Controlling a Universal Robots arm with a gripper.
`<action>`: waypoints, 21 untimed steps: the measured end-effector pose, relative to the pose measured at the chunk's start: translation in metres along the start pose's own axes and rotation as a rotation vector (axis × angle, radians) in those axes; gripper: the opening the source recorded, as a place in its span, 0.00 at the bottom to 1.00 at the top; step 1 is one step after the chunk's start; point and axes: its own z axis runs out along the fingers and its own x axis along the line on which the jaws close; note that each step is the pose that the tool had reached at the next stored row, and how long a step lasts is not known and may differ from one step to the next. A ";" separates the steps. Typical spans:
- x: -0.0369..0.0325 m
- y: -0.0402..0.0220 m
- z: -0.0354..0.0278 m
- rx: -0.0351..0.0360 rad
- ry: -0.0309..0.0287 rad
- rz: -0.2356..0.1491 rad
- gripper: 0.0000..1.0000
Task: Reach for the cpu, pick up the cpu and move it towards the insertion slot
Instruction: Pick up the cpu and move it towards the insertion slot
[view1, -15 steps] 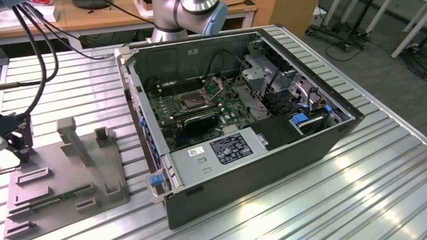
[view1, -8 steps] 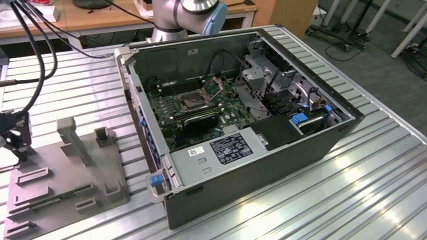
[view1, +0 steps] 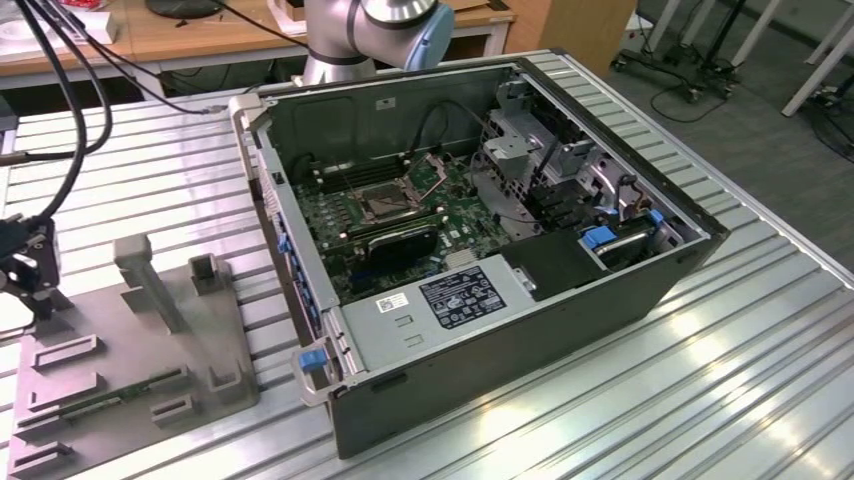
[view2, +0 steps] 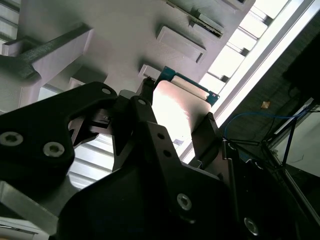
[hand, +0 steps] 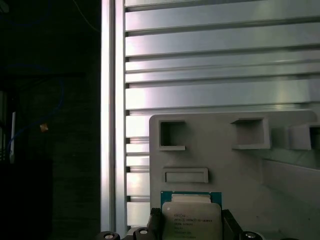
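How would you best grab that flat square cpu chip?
Probably best to take the cpu by two opposite thin edges, coming straight at its flat metal face. It is a thin square plate facing the gripper, with the grey fixture close behind it, so the face and underside give no hold; only the edges do.

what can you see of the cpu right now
The cpu is a small flat square chip: a pale silvery metal lid with dark print, on a thin green board that shows as a rim. In both wrist views it sits between the gripper's dark fingers, which press on two opposite edges. It is over the grey fixture plate, near the plate's edge. It is lifted clear of the plate.
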 end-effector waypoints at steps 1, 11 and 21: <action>0.0000 0.0000 -0.0007 0.0000 0.0000 0.000 0.55; 0.0000 0.0004 -0.0073 -0.0006 0.0002 0.000 0.55; 0.0001 0.0010 -0.0169 -0.0015 0.0003 0.000 0.55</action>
